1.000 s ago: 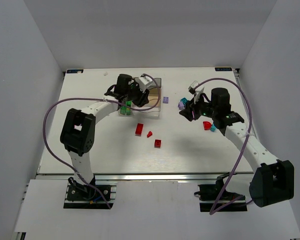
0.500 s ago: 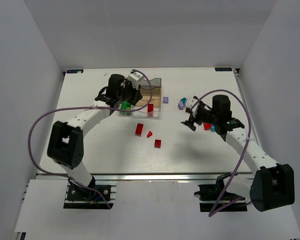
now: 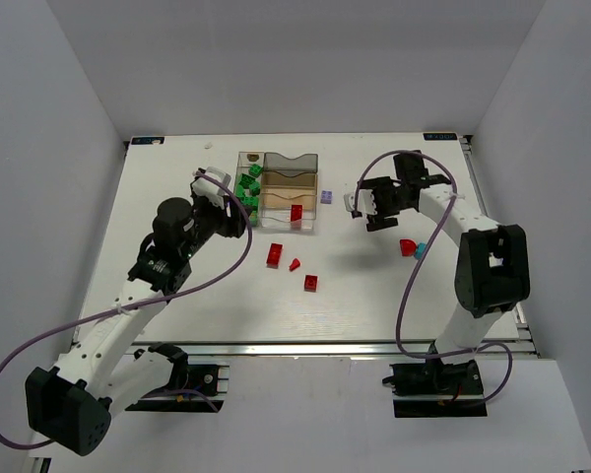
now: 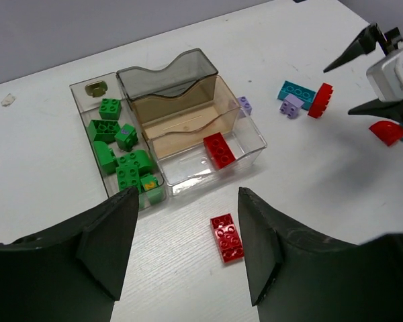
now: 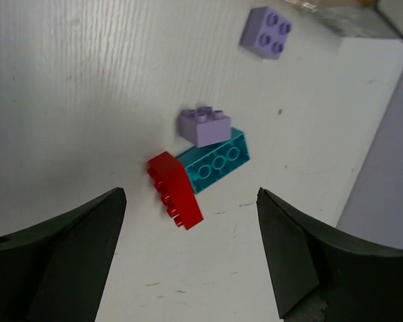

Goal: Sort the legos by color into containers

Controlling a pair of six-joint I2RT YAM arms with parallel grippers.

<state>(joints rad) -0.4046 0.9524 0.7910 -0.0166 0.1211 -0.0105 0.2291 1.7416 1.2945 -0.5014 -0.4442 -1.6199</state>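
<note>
The clear brown-tinted tray (image 3: 309, 190) holds several green bricks (image 4: 121, 157) in its narrow compartment and one red brick (image 4: 219, 149) in a wide one. My left gripper (image 4: 188, 248) is open and empty, high up by the tray's near left corner; a red brick (image 4: 227, 237) lies on the table in front of the tray. My right gripper (image 5: 191, 248) is open and empty above a touching cluster of a red brick (image 5: 174, 189), a teal brick (image 5: 215, 164) and a small lilac brick (image 5: 203, 125). Another lilac brick (image 5: 265, 32) lies beside the tray.
Two more small red pieces (image 3: 295, 264) (image 3: 312, 283) lie near the table's middle. A red curved piece (image 3: 408, 246) and a light blue piece (image 3: 420, 250) sit right of the right gripper (image 3: 369, 209). White walls close in the table on three sides.
My left arm has drawn back from over the tray toward the near left. My right gripper has come down and turned, over the brick cluster.
</note>
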